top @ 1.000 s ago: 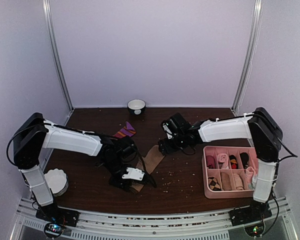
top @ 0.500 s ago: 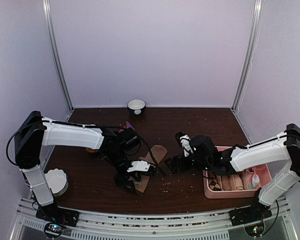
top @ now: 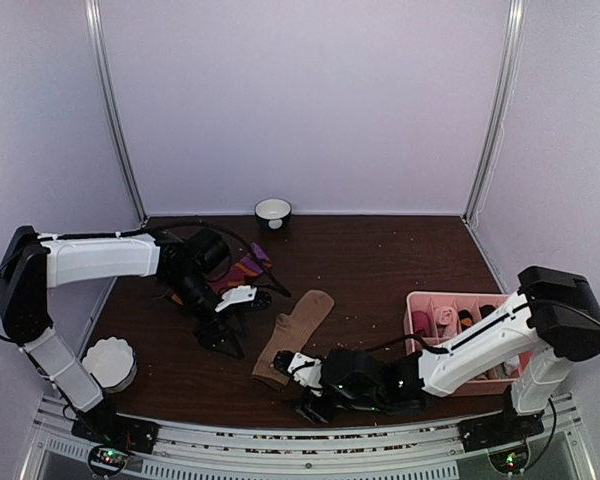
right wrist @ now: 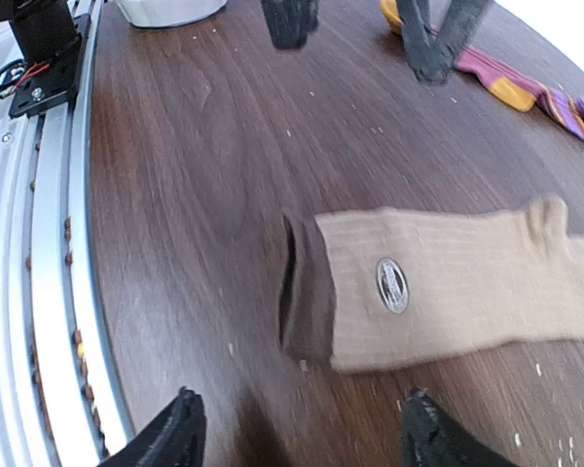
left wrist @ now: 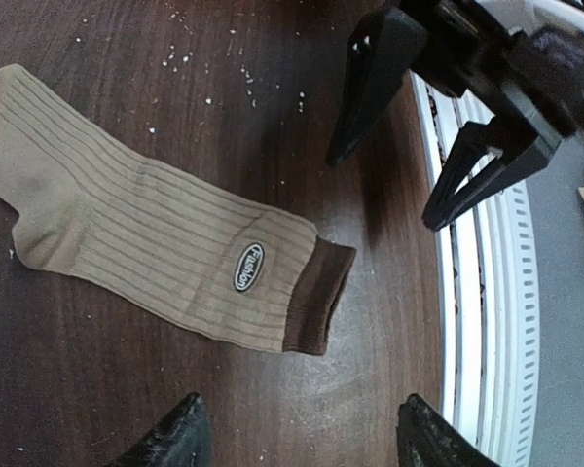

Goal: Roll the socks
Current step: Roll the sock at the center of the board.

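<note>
Care is being needed: left pincer (left wrist: 300, 433) and right pincer (right wrist: 300, 433) are both gaping empty, so the right one should be nipping the brown cuff (right wrist: 302, 302) of the tan sock (right wrist: 448, 282) squarely.

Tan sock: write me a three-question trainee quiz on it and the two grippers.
1. True or false: the tan sock is already rolled up.
2. Which end of it lies nearest the right gripper? A) toe B) brown cuff C) heel
3. Fill in: the left gripper stands open and holds ____.

Key: 1 false, it lies flat; 2 B; 3 nothing.
</note>
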`<state>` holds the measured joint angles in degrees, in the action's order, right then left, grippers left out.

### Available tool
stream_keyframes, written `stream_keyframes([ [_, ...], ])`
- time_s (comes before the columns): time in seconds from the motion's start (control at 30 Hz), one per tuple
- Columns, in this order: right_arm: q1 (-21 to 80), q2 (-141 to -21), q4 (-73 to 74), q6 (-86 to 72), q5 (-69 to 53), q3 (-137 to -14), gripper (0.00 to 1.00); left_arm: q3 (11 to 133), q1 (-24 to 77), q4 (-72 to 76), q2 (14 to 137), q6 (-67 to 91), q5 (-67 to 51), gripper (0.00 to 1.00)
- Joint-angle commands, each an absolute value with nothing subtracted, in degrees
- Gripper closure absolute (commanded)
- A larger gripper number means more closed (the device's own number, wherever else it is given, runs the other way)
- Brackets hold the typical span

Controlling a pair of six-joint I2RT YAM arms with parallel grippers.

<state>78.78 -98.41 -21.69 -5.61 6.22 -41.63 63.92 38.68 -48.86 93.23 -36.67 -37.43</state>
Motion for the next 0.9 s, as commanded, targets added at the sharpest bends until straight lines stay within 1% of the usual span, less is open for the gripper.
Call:
stream_keyframes([
  [0.0, 79.2, -105.0, -21.2, 0.5, 8.1, -49.7, 0.35, 61.4, 38.4, -47.5, 91.1, -36.1, -38.1, 0.33],
  [0.13, 79.1, -109.1, -19.7, 3.4, 9.8, -54.5, 0.42, 60.0, 37.1, -48.5, 90.0, -37.2, -38.3, 0.33],
  [0.2, 79.1, -110.4, -18.5, 4.0, 9.5, -55.7, 0.47, 59.6, 36.4, -48.8, 89.4, -37.7, -38.3, 0.33],
  [0.57, 79.1, -113.9, -16.5, 2.5, 7.9, -56.2, 0.65, 60.0, 34.2, -51.1, 88.4, -39.0, -37.1, 0.33],
  [0.67, 78.6, -114.3, -16.2, 1.4, 7.6, -56.2, 0.77, 60.0, 34.0, -51.6, 87.9, -39.3, -36.6, 0.33],
  [0.8, 77.5, -113.9, -16.0, -0.5, 5.2, -56.1, 0.96, 58.6, 34.1, -51.6, 87.1, -40.8, -36.4, 0.34],
  [0.83, 77.1, -113.7, -15.9, -1.1, 4.4, -56.0, 0.99, 58.1, 34.2, -51.2, 86.8, -41.2, -36.3, 0.34],
  [0.87, 76.7, -113.3, -15.8, -1.9, 3.5, -55.9, 1.0, 57.3, 34.3, -50.5, 86.4, -41.4, -36.2, 0.34],
])
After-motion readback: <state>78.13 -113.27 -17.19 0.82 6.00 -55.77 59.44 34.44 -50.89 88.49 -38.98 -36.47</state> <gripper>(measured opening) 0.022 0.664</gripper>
